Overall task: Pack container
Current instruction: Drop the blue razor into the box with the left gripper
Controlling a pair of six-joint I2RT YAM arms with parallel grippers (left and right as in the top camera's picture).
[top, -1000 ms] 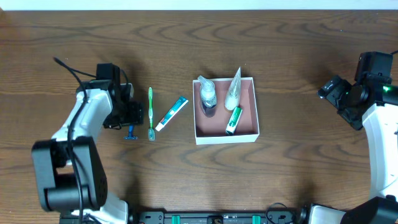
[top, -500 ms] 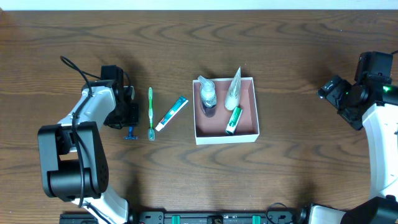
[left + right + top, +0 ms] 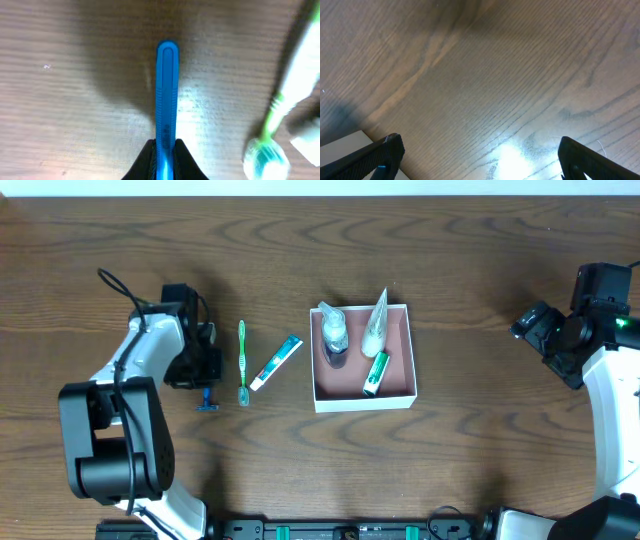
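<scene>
The container (image 3: 365,402), a square white-walled box with a pinkish-brown inside, sits mid-table. It holds a small bottle (image 3: 334,335), a clear pointed pouch (image 3: 374,323) and a green packet (image 3: 376,372). To its left lie a toothpaste tube (image 3: 276,363) and a green toothbrush (image 3: 242,360). My left gripper (image 3: 207,380) is shut on the handle of a blue razor (image 3: 208,402) just left of the toothbrush. In the left wrist view the blue razor (image 3: 167,90) runs straight out from between the closed fingers of the left gripper (image 3: 166,150). My right gripper (image 3: 530,325) hangs open far right.
The green toothbrush head (image 3: 265,152) lies close to the right of the razor in the left wrist view. The right gripper (image 3: 480,150) shows only bare wood between its fingers. The table's far edge runs along the top of the overhead view.
My left gripper has closed on the blue razor's handle, and the razor has shifted slightly toward the front of the table. The right arm has not moved.
</scene>
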